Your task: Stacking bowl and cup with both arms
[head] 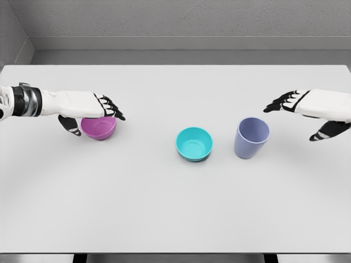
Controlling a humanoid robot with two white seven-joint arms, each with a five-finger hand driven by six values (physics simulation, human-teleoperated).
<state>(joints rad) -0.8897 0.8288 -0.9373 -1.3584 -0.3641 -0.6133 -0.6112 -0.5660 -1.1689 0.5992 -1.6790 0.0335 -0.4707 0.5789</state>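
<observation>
A purple bowl (pixel 100 130) sits upright on the white table (pixel 175 208) at the left. My left hand (pixel 96 123) reaches over its far-left rim, fingers (pixel 111 107) stretched above the bowl and thumb down beside its left wall; I see no closed grasp. A teal bowl (pixel 194 144) stands upright near the middle. Just right of it stands a lavender cup (pixel 252 137), upright and empty. My right hand (pixel 289 124) hovers to the right of the cup, apart from it, fingers spread and holding nothing.
The table's far edge meets a grey wall (pixel 175 22). Its front edge runs along the bottom of the view.
</observation>
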